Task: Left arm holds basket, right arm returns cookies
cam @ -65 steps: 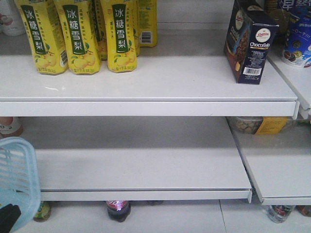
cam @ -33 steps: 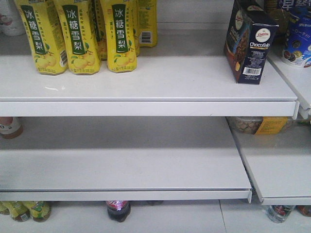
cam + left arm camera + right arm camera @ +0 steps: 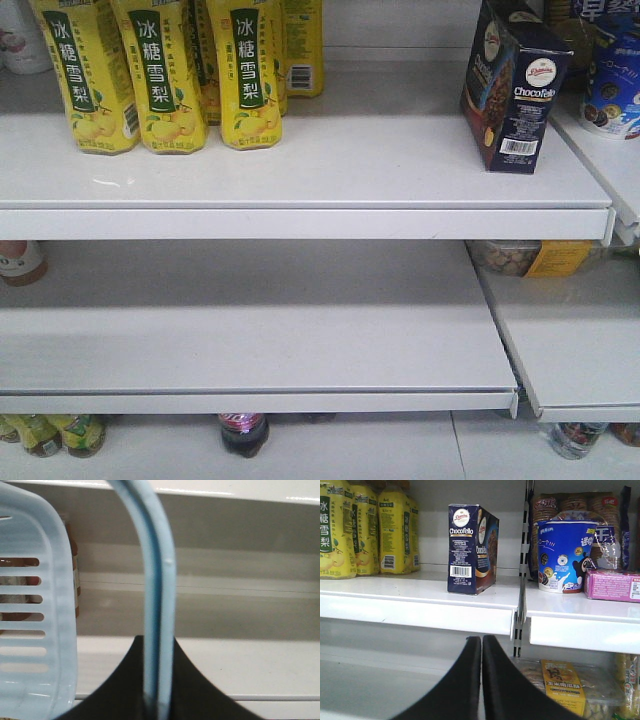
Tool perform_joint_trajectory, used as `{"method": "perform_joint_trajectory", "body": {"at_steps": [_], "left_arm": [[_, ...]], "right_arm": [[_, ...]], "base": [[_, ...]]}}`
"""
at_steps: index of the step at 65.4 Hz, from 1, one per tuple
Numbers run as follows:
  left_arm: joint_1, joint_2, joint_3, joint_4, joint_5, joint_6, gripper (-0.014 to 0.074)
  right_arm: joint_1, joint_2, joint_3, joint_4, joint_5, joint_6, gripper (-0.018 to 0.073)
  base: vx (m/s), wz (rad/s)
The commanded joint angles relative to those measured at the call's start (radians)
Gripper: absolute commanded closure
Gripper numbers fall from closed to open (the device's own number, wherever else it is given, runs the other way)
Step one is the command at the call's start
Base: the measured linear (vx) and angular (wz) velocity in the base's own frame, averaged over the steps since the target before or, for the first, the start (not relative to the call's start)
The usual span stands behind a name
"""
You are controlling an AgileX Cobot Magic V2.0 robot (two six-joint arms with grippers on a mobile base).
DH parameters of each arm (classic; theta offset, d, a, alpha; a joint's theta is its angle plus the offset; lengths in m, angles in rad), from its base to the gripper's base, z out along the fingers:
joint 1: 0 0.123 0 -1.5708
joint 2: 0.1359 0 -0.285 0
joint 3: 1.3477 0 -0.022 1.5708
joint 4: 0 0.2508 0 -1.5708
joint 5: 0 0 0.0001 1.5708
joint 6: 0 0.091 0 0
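The dark blue Chocofello cookie carton stands upright on the upper white shelf at the right end; the right wrist view shows it above and ahead of my right gripper. That gripper is shut and empty, below the shelf's front edge. My left gripper is shut on the light-blue loop handle of the basket, whose slotted side hangs at the left of that view. Neither arm nor the basket shows in the front view.
Yellow pear-drink bottles stand at the upper shelf's left. A blue snack cup, a pink box and biscuit packs sit on the adjacent right shelf. A yellow-labelled clear box lies on the lower shelf. Bottles stand under the bottom shelf.
The basket and left gripper at the front view's lower left two seconds ago have left that view. The carton and shelves have not moved.
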Motion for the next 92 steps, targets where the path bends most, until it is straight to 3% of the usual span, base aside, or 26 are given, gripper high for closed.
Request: {"method": "perform_joint_trajectory", "body": {"at_steps": [1,92], "left_arm": [[0.006,-0.024,0.012,0.017,-0.085,0.004,0.0603],[0.015,-0.022,0.01,0.014,-0.085,0.004,0.0603]], "right_arm": [[-0.001,0.01,-0.03,0.019,0.03,-0.008,0.0568],[-0.002,0.01,-0.03,0.019,-0.012,-0.01,0.0568]], "base": [[0.0,0.0],[0.0,0.0]]}}
